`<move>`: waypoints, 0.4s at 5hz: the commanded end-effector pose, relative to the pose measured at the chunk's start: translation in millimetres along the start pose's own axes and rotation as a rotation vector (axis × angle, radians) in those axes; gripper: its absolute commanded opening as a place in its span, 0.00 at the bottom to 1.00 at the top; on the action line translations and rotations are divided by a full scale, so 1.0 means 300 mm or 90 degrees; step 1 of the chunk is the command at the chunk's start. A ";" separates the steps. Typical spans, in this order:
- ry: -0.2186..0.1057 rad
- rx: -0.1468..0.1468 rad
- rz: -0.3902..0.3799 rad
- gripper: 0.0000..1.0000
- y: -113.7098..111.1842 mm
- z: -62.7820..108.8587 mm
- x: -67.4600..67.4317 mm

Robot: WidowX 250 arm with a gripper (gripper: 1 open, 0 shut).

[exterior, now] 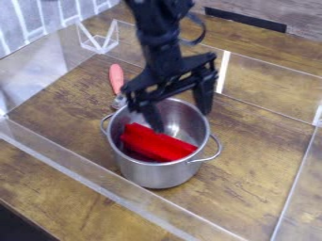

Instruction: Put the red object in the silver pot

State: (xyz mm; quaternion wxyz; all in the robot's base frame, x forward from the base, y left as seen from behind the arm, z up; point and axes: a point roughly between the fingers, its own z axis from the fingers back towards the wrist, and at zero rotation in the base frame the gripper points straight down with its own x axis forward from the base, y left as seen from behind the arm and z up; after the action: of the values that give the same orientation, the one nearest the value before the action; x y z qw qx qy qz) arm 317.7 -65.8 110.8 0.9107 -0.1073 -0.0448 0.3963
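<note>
While the red object lies flat inside the silver pot, the fingers stand spread wide apart above the pot, grasping nothing. Gripper released; clear gap between it and the red piece below.

Red object: bright, blocky bar, resting on the pot's floor, one end toward the pot's left wall, the other toward the right wall near the handle. Runs slightly aslant across the bowl. Fully within the rim.

Silver pot: upright on the wooden worktop, roughly mid-frame. One small loop handle shows on its right side; a second can just be made out on the left, near the rim. Shiny inner wall reflects some red.

Arm: dark, descends from the top of the frame to a point above the pot's far side. One finger hangs over the pot's middle, the other over the right rim, both tips pointing downward. Whether a tip brushes the rim I cannot tell; blur softens the edges.

Pink-handled utensil: lies on the worktop just beyond the pot's left side, partly hidden behind the left finger. Its lower end is not readable.

Clear plastic walls enclose the worktop around the pot on all sides. White wire-like frame sits well beyond the pot, toward the far left corner.
</note>
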 end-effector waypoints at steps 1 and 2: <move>-0.034 -0.009 -0.145 1.00 -0.103 0.123 0.056; -0.047 0.007 -0.301 0.00 -0.143 0.116 0.046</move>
State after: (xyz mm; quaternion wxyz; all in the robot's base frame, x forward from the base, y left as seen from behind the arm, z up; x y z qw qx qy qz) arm 346.2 -77.5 133.2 0.9790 -0.0628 -0.0679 0.1814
